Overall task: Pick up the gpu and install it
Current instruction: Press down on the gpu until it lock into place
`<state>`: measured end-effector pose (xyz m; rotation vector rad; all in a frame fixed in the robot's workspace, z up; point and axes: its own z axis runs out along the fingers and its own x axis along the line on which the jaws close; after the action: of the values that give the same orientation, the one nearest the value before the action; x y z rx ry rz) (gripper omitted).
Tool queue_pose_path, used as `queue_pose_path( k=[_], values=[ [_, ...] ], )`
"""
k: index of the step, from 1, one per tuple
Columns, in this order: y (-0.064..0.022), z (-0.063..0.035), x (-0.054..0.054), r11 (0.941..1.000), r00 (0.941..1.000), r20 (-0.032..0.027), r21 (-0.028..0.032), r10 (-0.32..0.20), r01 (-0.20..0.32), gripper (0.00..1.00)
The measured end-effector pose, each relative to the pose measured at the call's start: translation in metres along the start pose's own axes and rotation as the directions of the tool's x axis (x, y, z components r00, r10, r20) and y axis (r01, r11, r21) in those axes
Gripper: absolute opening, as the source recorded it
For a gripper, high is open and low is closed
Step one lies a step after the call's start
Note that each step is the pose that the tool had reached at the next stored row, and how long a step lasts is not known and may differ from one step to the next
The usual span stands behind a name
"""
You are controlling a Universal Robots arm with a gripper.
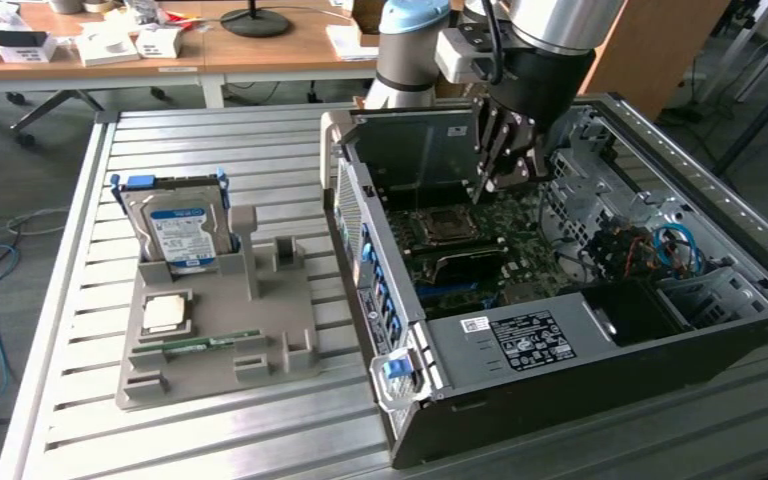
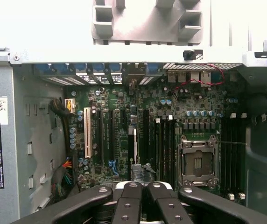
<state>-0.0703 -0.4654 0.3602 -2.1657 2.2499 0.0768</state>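
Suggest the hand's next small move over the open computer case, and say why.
Probably ease straight down: the hand is shut and empty above the gpu, which looks to be edge-on in the motherboard's expansion slots, and a push could help seat it.

Robotics lab, slatted workbench (image 1: 264, 130), cluttered desks (image 1: 211, 40)

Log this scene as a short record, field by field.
gripper: gripper over the motherboard, inside the open computer case
jaws: closed, empty
gpu: apparently edge-on in the expansion slots
holder: grey tray beside the case, on the exterior view's left
in holder: hard drive upright, memory stick lying flat
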Motion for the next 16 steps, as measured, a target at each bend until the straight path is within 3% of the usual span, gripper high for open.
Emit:
queue_pose_path(
  k=[16],
  values=[
    [-0.0007, 0.0272, 0.001, 1.0000, 1.0000, 0.0002, 0.0001, 0.000, 0.000, 0.11]
  ],
)
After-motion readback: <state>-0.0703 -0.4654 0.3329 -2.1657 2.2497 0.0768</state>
